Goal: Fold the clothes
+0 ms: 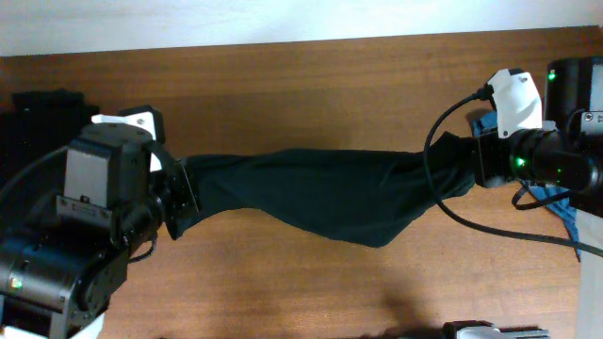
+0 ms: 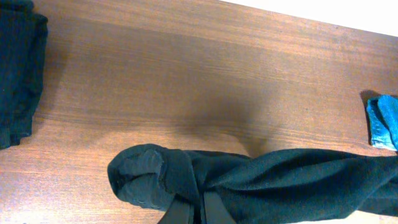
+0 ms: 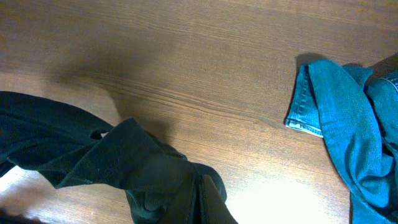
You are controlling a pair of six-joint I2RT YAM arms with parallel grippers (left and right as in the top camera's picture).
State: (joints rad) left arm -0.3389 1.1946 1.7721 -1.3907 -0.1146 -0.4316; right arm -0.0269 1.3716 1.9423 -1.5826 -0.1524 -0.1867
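Black garment (image 1: 320,193) hung stretched across the middle of the desk (image 1: 283,85) in the overhead view. The left end effector (image 1: 184,202) was clamped on one bunched end and the right end effector (image 1: 471,160) on the other. The cloth was gathered into a twisted band that sagged at its centre, and whether the sag touched the wood could not be told. No fold showed in it, so by appearances the work on this piece had barely begun: it would need spreading flat before any folding.

From the left wrist, the closed fingers (image 2: 205,210) pinched a rolled lump of the black cloth at the bottom edge, mostly in view. A dark folded cloth (image 2: 18,68) lay at the far left of the desk, possibly a garment already finished, though its shape was hard to make out. A blue denim piece (image 2: 384,121) sat near the right edge.

From the right wrist, the shut fingers (image 3: 208,198) gripped the other crumpled end. The denim lay loose and unfolded well apart on the right, partly out of frame.
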